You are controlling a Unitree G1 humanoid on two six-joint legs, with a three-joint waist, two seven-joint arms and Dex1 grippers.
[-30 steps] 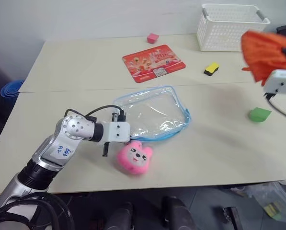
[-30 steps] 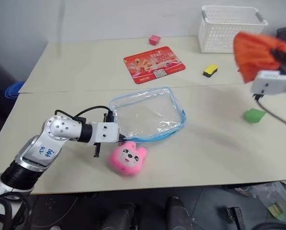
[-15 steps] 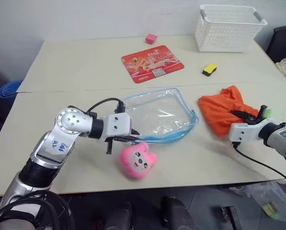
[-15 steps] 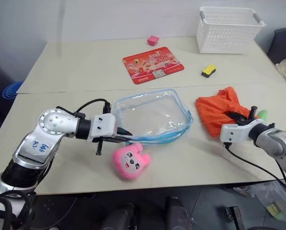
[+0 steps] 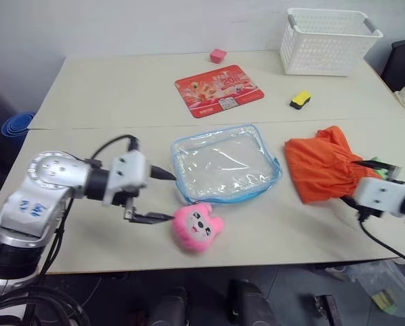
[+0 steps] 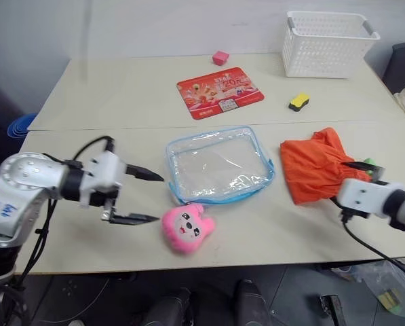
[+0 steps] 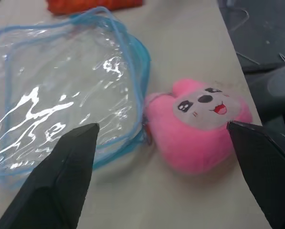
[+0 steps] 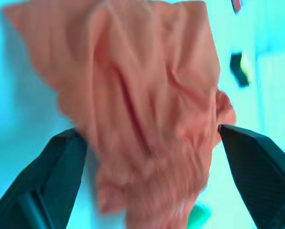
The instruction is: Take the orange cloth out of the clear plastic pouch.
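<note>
Green block (image 6: 370, 163) seemingly half-hidden behind orange cloth (image 6: 317, 166)

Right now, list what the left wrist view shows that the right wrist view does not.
Left wrist view's extras: the clear plastic pouch, flat and empty, and its pink plush charm, seen between the open left fingers.
Right wrist view's extras: the yellow-and-black block, a green block at the cloth's edge, and the open right fingers.
Shared: the orange cloth, lying on the table outside the pouch.

Left arm (image 5: 43, 193): silver round joints, blue handwritten label, black cable.
Right arm (image 5: 392, 198): white wrist block, black cable.
Fingers (image 7: 61, 176): black, tapered.
</note>
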